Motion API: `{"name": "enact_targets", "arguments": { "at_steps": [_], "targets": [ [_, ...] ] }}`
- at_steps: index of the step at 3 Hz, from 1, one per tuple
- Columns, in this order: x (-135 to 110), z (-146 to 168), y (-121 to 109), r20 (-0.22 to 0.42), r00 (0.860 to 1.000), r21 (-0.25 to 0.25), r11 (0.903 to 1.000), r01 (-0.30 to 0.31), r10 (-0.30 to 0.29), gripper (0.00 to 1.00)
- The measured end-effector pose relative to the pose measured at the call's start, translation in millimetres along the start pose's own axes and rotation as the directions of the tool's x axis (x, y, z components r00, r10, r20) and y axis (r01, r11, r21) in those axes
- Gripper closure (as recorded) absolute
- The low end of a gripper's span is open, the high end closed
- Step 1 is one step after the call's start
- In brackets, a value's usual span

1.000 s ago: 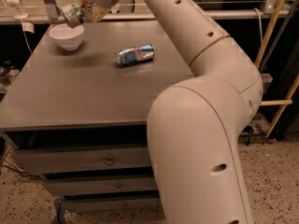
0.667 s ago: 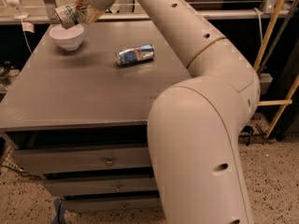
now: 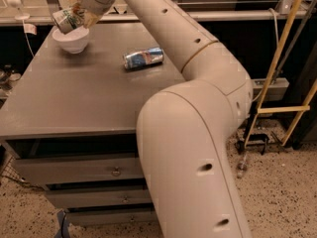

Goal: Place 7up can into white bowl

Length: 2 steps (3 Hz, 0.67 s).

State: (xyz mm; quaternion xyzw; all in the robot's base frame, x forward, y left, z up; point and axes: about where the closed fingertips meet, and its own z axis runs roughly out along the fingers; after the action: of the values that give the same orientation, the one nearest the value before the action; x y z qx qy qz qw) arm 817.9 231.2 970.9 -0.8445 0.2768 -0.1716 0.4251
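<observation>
Grey desk (image 3: 84, 98) with drawers (image 3: 74, 170) on a speckled floor (image 3: 282, 192). I see my tool (image 3: 77, 17) clamped round the tilted 7up can (image 3: 63, 21), just above the white bowl (image 3: 72, 41). I can't read its lettering.

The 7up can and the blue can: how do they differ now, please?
The 7up can is whitish with green; the blue can is blue and silver. The 7up can hangs tilted in the tool over the white bowl; the blue can lies on the table. Both are drink cans.
</observation>
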Motion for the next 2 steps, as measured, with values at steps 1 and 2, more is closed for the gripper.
{"name": "enact_targets", "arguments": {
  "at_steps": [1,2],
  "targets": [
    [15.2,27.6,0.1,-0.028,0.999,0.007,0.9989,-0.047,0.047,1.0],
    [23.9,42.5,1.0,-0.049,0.996,0.007,0.9972,-0.075,0.075,1.0]
  ]
}}
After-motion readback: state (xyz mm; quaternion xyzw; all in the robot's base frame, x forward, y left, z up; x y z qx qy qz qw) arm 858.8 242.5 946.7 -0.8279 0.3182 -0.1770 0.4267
